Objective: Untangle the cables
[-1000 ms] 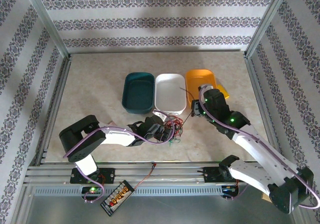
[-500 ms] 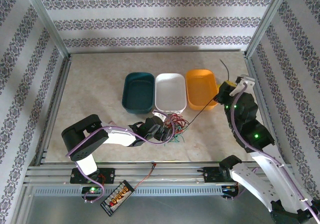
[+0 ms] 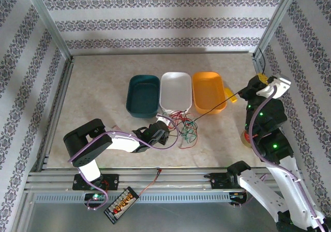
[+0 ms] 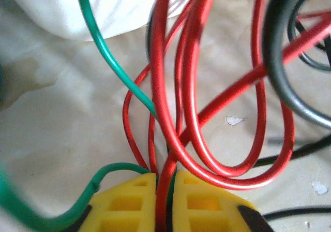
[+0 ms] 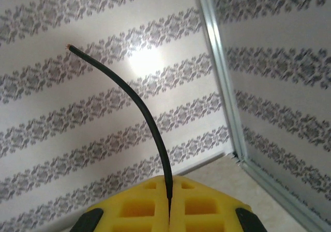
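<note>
Left arm (image 3: 121, 140) low over the beige surface (image 3: 98, 92), jaws pinching thin red and green wires (image 4: 158, 61); right arm (image 3: 265, 126) reared up, jaws pinching a taut black wire (image 5: 166, 172)

I see my left arm (image 3: 85, 141) and right arm (image 3: 258, 183) in black-and-white shells, trailing lilac cables (image 3: 119, 134), dotted with green lights (image 3: 274, 146), and ending in waffled yellow finger pads (image 4: 129, 206).

Striped floral wallpaper (image 3: 155, 22) walls a beige marbled tabletop (image 3: 103, 76) framed by aluminium rails (image 3: 186, 185).
</note>
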`<control>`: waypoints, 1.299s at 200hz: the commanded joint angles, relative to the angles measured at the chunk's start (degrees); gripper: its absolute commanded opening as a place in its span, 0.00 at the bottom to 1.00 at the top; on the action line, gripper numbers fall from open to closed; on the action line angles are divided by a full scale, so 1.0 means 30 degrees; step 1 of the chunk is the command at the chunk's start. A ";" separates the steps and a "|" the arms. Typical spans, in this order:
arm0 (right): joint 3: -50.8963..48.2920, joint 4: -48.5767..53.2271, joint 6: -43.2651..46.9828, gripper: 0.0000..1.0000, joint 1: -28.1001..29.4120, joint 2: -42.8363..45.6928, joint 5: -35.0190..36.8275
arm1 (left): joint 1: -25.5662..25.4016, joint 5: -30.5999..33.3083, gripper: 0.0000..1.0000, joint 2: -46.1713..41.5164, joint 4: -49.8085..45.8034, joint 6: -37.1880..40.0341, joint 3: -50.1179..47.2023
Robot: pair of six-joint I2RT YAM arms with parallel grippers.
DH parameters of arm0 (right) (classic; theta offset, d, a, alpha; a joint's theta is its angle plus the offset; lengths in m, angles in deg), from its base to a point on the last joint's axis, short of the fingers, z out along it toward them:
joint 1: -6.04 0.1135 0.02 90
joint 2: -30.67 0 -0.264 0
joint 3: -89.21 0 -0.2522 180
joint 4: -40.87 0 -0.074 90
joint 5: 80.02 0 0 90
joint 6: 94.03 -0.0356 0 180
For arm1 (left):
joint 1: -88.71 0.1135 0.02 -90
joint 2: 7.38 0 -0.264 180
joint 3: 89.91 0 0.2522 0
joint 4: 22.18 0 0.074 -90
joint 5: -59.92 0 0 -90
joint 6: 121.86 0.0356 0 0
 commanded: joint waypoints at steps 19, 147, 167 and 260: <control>0.0824 -0.1280 0.1229 0.00 -0.0666 0.0500 0.1452 | -0.0174 -0.0266 0.00 0.0541 -0.2736 -0.0465 -0.1276; 0.1582 -0.1131 0.5358 0.00 -0.3287 -0.0530 0.5813 | 0.0655 0.1582 0.00 -0.3533 -0.3594 -0.3140 -0.4162; 0.1653 -0.0843 0.4896 0.00 -0.4036 -0.0561 0.4693 | 0.0789 0.1612 0.00 -0.3910 -0.3525 -0.3153 -0.4486; 0.7044 0.0304 0.3352 0.00 -0.4111 -0.5878 -0.4627 | 0.0764 0.1323 0.00 -0.3594 -0.3993 -0.2034 -0.2880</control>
